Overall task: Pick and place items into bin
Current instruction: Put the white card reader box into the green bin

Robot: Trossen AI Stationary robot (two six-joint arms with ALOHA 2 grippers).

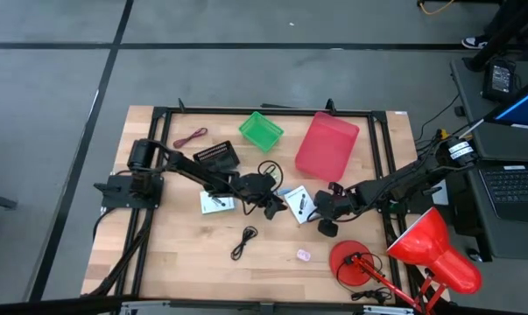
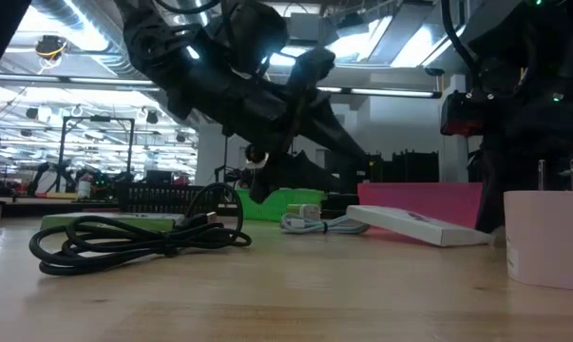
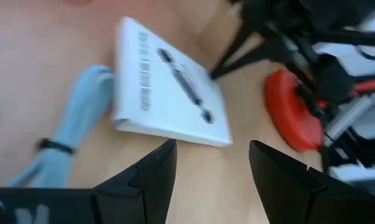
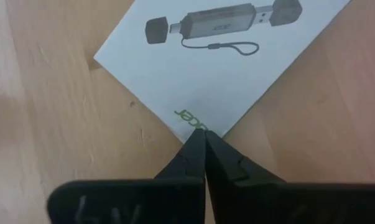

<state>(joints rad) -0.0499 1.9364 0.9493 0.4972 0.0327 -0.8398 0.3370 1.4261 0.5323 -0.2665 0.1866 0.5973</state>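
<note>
The right gripper [image 4: 204, 138] — clenched empty at the white card's [image 4: 221, 59] corner — should release, straddle the edge, then pinch.

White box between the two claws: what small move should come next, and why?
Probably open the right claw first. Its fingers are pressed shut at the corner of the white box, with nothing between them. The left claw hangs open over the same box, so one arm should likely back off.
</note>
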